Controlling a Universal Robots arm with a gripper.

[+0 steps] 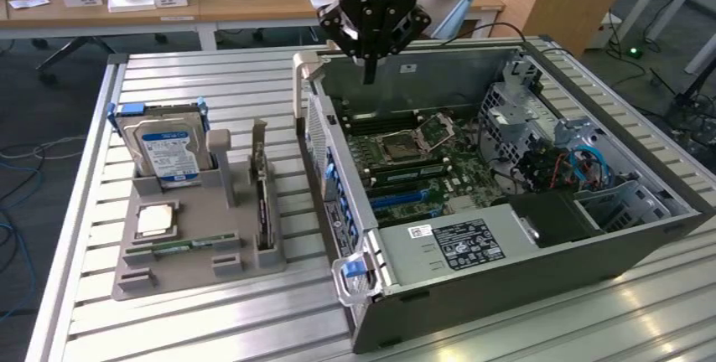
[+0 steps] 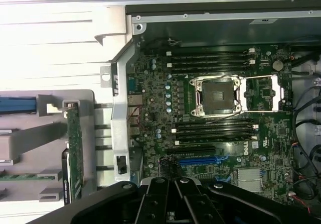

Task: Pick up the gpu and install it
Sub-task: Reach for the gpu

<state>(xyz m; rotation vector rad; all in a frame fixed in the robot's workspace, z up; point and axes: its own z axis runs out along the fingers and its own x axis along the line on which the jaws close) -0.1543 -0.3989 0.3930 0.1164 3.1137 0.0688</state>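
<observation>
**Exterior view**
- Jaws: together, holding nothing, pointing down over the motherboard in the open computer case (image 1: 526,295).
- Motherboard (image 1: 431,169): inside the case, below the jaws. CPU socket (image 1: 403,146) is near, beneath them.
- gpu (image 1: 261,186): on edge in the grey holder tray (image 1: 190,274) on the counter (image 1: 201,328). It is well apart from the jaws, toward the exterior view's left.
- Hard drive (image 1: 168,152): upright in the same tray, farther from the jaws than the gpu.

**Wrist view**
- Jaws: black fingers (image 2: 160,204) meeting.
- Motherboard (image 2: 210,148) and CPU socket (image 2: 218,96): ahead of the jaws.
- gpu (image 2: 75,153): thin edge outside the case wall (image 2: 120,108), apart from the jaws, untouched.
</observation>
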